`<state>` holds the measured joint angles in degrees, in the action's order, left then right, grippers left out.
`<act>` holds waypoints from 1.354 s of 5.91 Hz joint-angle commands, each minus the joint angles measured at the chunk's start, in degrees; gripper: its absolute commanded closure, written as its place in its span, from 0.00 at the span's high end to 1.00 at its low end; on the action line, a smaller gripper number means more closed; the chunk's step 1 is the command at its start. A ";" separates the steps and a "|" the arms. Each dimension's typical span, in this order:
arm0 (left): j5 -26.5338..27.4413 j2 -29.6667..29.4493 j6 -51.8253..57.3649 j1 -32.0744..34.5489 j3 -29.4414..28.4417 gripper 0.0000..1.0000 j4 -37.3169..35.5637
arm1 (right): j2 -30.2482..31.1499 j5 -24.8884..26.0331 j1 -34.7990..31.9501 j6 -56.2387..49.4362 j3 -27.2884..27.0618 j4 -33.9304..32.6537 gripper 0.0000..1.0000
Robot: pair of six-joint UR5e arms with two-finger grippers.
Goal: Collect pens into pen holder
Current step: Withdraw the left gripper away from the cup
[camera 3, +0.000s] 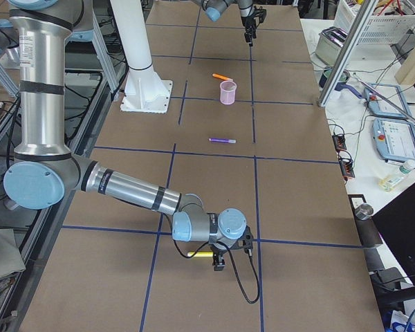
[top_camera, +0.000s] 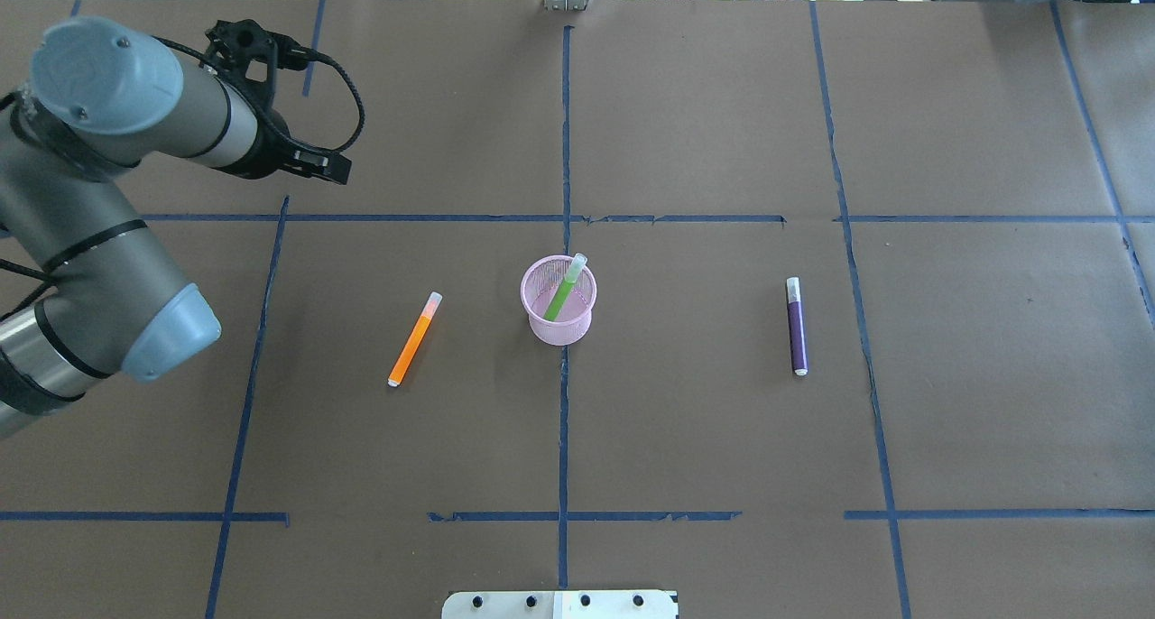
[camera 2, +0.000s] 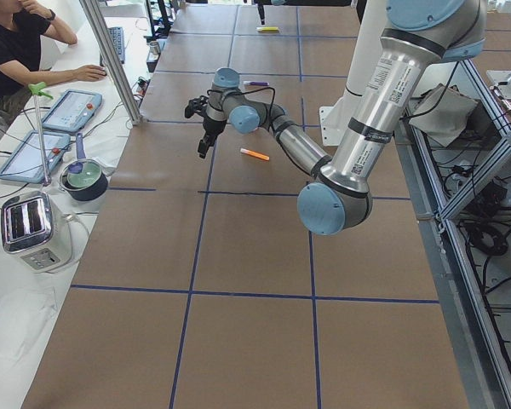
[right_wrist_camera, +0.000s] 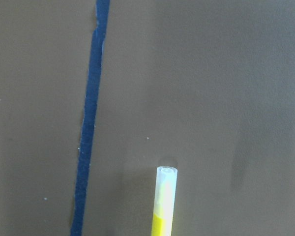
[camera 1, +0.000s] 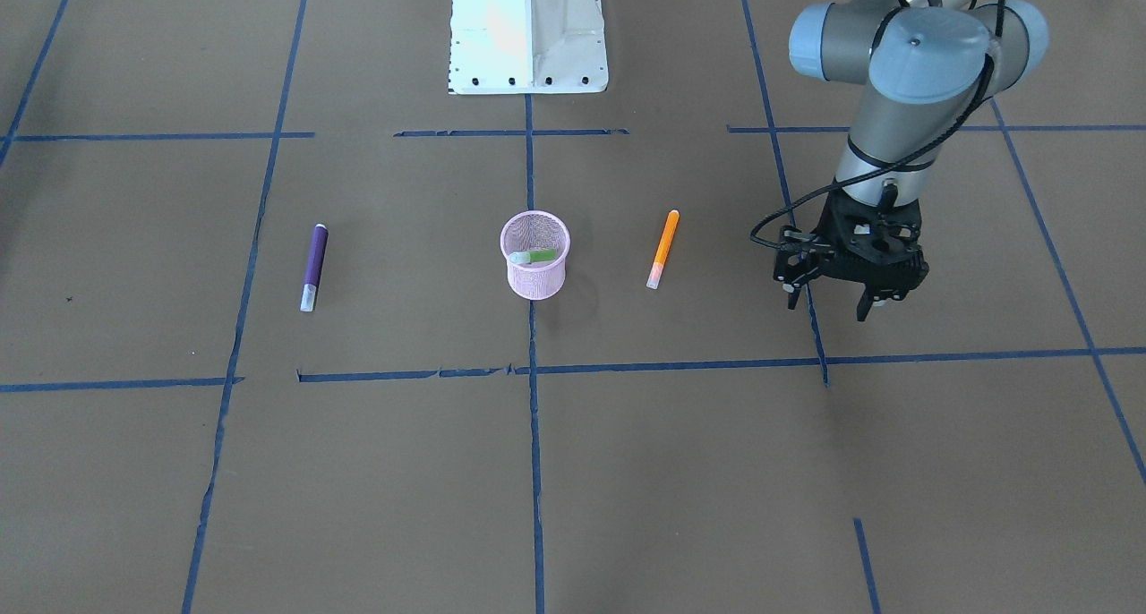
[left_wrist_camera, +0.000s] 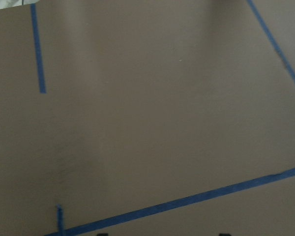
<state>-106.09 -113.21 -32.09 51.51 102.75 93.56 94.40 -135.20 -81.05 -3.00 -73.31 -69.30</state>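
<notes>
- Brown paper covers the table [camera 1: 680, 498], crossed by blue tape lines [camera 1: 535, 471].
- The pink mesh pen holder [camera 1: 534, 274] stands upright at the centre of the front-facing frame, on a tape line.
- The green pen [top_camera: 561, 292] leans inside it, its pale cap over the rim.
- The orange pen [camera 1: 662, 249] lies flat just right of centre, apart from the holder.
- The purple pen [camera 1: 313, 267] lies flat, well to the left of centre.
- The left gripper [camera 1: 828, 310] hangs right of the orange pen, fingers spread and empty.
- The right gripper [camera 3: 220, 263] sits low in the right-side frame, fingers spread.
- A yellow pen [right_wrist_camera: 164, 209] lies at the bottom of the right wrist frame.
</notes>
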 commanded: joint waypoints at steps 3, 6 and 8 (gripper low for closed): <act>-0.26 3.52 7.04 2.72 2.19 0.81 -3.91 | 0.79 0.47 5.20 12.49 3.79 12.70 0.73; -0.26 3.61 6.43 2.72 2.98 0.83 -3.91 | 1.92 -0.06 4.94 11.70 2.74 12.88 0.00; -0.26 3.52 6.42 2.72 3.07 0.83 -3.91 | 4.29 -0.15 5.02 10.03 0.39 12.97 0.00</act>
<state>-106.35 -109.67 -25.64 54.20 105.74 89.65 97.44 -135.26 -76.04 7.57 -71.23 -56.42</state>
